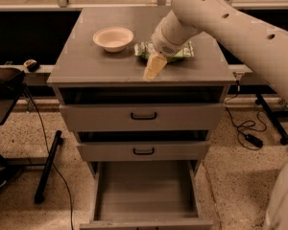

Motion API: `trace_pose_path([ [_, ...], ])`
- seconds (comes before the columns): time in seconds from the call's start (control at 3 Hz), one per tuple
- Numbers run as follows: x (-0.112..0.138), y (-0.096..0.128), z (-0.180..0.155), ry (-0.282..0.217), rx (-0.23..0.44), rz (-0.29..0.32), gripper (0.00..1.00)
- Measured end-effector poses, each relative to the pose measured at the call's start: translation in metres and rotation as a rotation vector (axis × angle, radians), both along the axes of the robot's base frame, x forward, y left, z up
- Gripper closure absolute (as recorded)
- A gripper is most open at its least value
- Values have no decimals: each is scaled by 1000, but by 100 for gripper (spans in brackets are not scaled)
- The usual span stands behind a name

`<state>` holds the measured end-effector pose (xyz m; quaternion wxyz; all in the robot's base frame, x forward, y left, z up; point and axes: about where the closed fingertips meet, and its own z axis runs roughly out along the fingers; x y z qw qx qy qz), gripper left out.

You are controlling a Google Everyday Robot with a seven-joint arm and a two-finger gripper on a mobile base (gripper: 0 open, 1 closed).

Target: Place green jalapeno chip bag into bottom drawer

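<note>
The green jalapeno chip bag [183, 51] lies flat on the grey cabinet top [86, 56], right of the white bowl [113, 38]. My gripper [153, 67] hangs from the big cream arm [221, 18] that comes in from the upper right. It sits low over the top, just in front of the bag's left half and near the front edge. The arm's wrist covers the middle of the bag. The bottom drawer [144, 188] is pulled out at floor level and shows a bare grey floor.
Two shallower drawers with black handles [144, 115] [143, 151] are slightly out above the bottom drawer. A black stand and cable [48, 166] are at the left, and cables [247, 128] lie on the speckled floor at the right.
</note>
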<state>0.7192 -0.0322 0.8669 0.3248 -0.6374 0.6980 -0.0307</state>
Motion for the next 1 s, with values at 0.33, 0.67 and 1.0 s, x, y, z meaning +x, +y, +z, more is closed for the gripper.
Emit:
trace_pose_path([
  [0.33,10,-9,21,-24,12,-20,7],
  [0.67,31,-14,31,8,27,-36,10],
  [1.0,52,-12,30,48,31,-58,11],
])
